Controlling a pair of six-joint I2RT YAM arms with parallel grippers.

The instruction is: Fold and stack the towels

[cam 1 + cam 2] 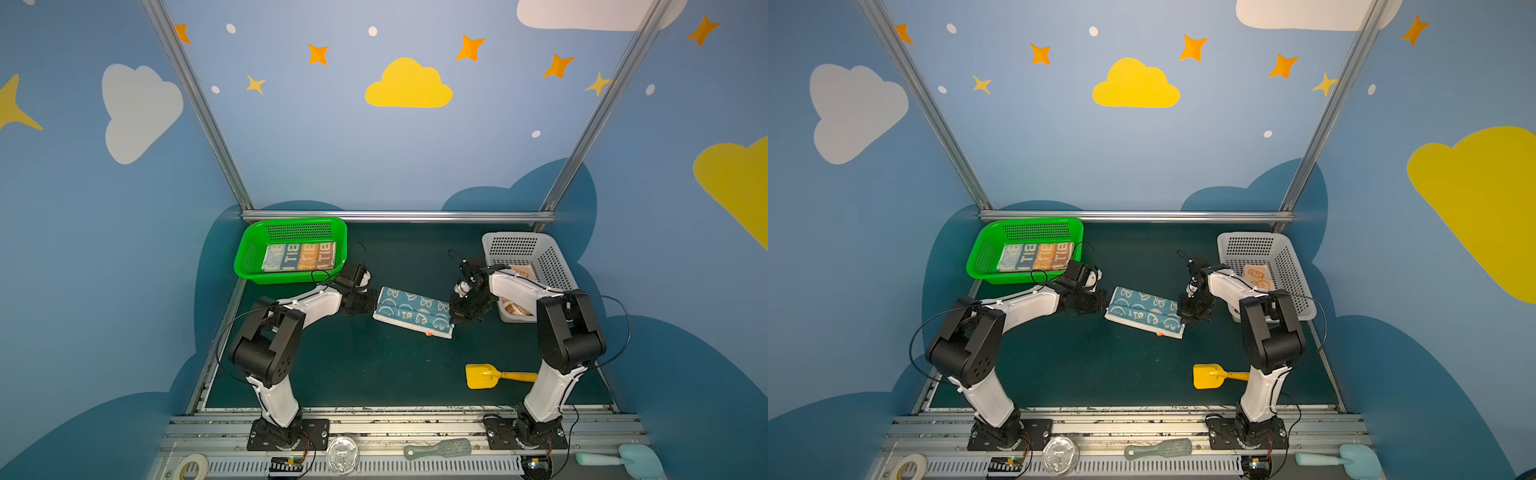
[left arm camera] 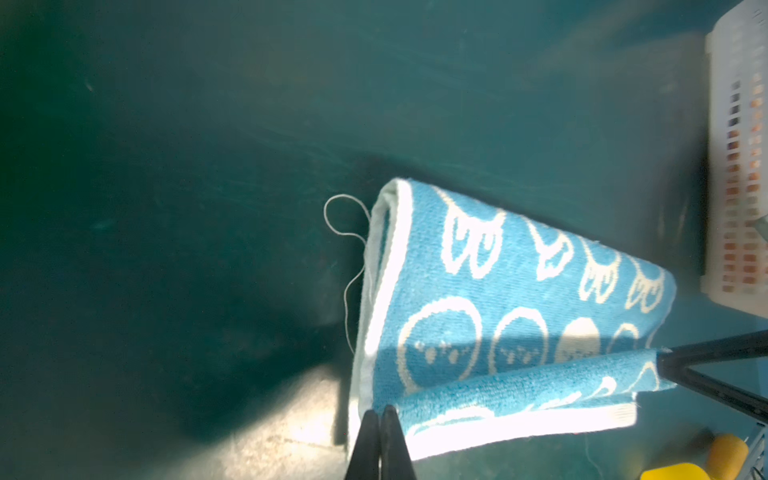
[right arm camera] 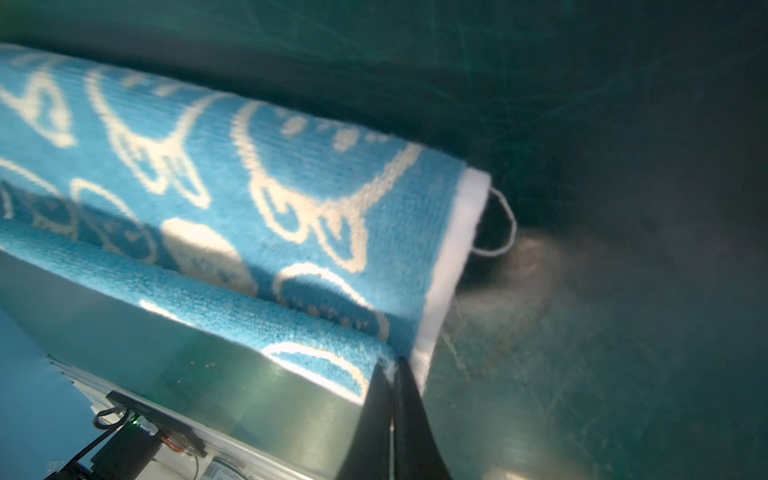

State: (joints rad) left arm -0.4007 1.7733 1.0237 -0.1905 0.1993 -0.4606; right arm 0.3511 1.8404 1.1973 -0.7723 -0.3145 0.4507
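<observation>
blue towel (image 1: pixel 411 309) doubled over, left gripper (image 2: pixel 380 415) pinching one end, right gripper (image 3: pixel 395 368) pinching the other, both clamped tight

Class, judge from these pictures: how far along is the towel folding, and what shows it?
Done: folded towels lie in the green basket. In hand: the left gripper and right gripper each pinch an end of the partly folded blue towel. Left: finishing that fold, stacking it, then at least one orange-printed towel waiting in the white basket.
</observation>
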